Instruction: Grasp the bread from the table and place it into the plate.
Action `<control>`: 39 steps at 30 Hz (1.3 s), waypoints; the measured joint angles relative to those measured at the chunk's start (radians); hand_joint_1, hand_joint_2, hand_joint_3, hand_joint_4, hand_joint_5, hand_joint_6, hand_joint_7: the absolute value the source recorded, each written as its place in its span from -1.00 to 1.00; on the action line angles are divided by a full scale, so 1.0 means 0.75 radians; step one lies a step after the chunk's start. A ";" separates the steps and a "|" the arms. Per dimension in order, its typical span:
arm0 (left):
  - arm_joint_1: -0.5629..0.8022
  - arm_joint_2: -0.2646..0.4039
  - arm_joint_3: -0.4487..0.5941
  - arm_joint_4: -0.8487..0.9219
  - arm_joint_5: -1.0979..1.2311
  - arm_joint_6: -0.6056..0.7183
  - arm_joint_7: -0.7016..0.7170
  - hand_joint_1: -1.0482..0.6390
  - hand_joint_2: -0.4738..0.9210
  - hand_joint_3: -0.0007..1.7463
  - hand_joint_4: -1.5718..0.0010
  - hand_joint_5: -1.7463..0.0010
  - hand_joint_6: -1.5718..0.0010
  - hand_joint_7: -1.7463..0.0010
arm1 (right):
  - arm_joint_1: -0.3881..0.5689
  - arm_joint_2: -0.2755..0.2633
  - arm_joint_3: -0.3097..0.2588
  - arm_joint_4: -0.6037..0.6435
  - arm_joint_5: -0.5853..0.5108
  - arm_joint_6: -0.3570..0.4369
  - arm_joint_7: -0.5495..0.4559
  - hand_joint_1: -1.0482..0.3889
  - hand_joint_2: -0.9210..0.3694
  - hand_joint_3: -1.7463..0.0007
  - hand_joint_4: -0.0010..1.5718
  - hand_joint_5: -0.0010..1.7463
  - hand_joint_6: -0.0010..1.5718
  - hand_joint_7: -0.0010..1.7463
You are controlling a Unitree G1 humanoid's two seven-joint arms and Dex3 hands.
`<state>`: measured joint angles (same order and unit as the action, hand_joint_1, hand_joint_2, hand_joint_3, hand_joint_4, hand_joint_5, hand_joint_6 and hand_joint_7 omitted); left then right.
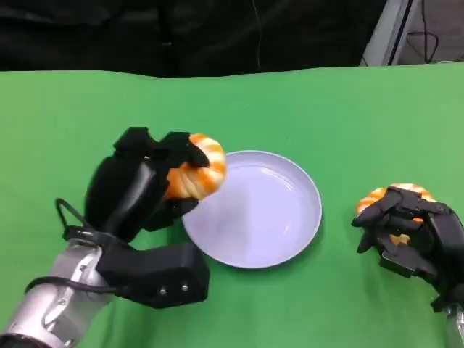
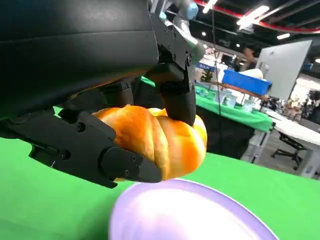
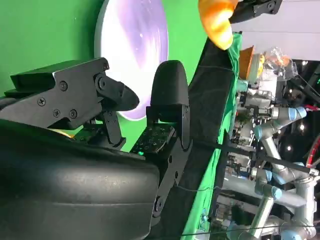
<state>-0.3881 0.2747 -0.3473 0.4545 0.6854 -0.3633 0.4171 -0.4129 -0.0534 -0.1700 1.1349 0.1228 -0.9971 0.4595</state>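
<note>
A golden twisted bread roll (image 1: pixel 199 170) is gripped by my left hand (image 1: pixel 138 181) and hangs just over the left rim of the pale lilac plate (image 1: pixel 268 217). In the left wrist view the fingers (image 2: pixel 100 150) clamp the roll (image 2: pixel 160 137) from both sides, a little above the plate (image 2: pixel 190 215). A second roll (image 1: pixel 391 194) lies on the green table at the right, with my right hand (image 1: pixel 413 232) in the air above it. The right wrist view shows that hand (image 3: pixel 75 175), the plate (image 3: pixel 135 45) beyond it and the held roll (image 3: pixel 217 20).
Green cloth (image 1: pixel 304 109) covers the table, and its far edge meets a dark backdrop. The plate's inside is bare. Benches and other robot arms (image 3: pixel 270 145) stand well beyond the table.
</note>
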 measured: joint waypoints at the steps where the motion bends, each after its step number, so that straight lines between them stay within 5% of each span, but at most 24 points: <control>1: -0.003 -0.006 -0.004 0.001 0.000 -0.004 0.000 0.13 1.00 -0.67 0.46 -0.88 0.27 -0.58 | 0.000 0.001 0.001 0.000 0.000 0.000 -0.001 0.55 -0.78 0.14 0.09 0.62 0.14 0.17; 39: -0.187 -0.136 -0.087 0.285 -0.023 -0.125 -0.073 0.20 1.00 -0.77 0.53 -0.97 0.21 -0.53 | 0.000 0.009 0.002 -0.003 0.002 -0.004 0.004 0.55 -0.80 0.18 0.09 0.59 0.15 0.13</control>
<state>-0.5286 0.1727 -0.4128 0.6679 0.6679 -0.4573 0.3624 -0.4129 -0.0465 -0.1685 1.1327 0.1240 -0.9998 0.4625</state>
